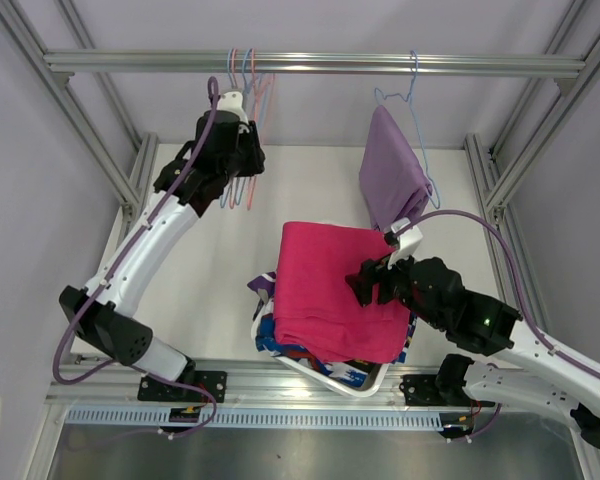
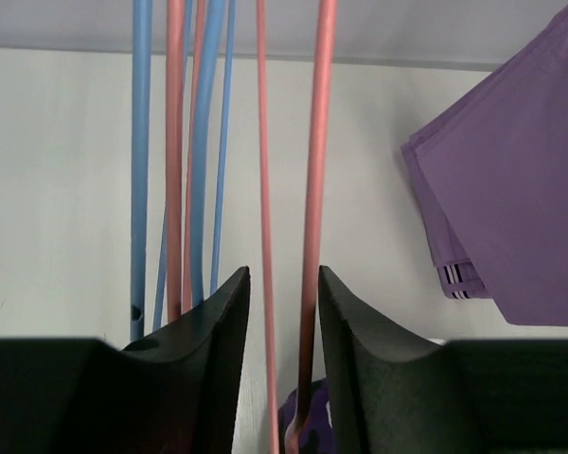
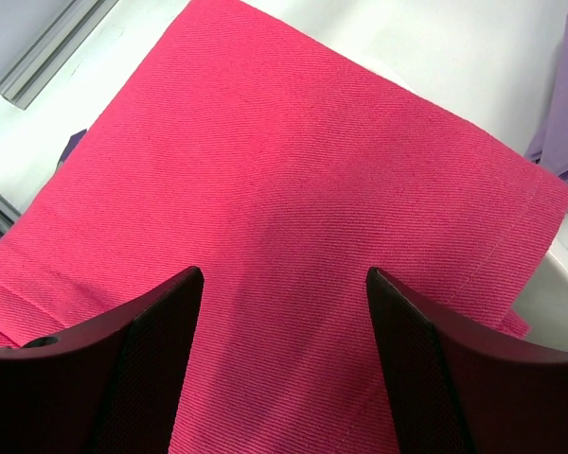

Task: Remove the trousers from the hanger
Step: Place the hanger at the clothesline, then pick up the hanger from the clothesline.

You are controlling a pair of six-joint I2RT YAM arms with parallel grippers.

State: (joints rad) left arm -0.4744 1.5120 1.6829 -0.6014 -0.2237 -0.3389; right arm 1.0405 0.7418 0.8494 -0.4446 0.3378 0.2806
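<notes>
The last hung garment, the lilac trousers (image 1: 392,170), were draped over a blue hanger (image 1: 412,95) toward the right end of the rail (image 1: 320,64), their long axis dropping straight down from it. Our right gripper (image 3: 284,274) hovered well below the rail with jaws spread wide and holding nothing, over the pink trousers (image 1: 330,290) topping the basket (image 1: 325,378); the lilac pair lay just beyond it, back toward the rail, so we judged this the nearer arm. Our left gripper (image 2: 282,274) sat under the rail's left part among the empty hangers (image 1: 242,85), jaws narrowly parted around a pink wire, not clearly pinching it.
</notes>
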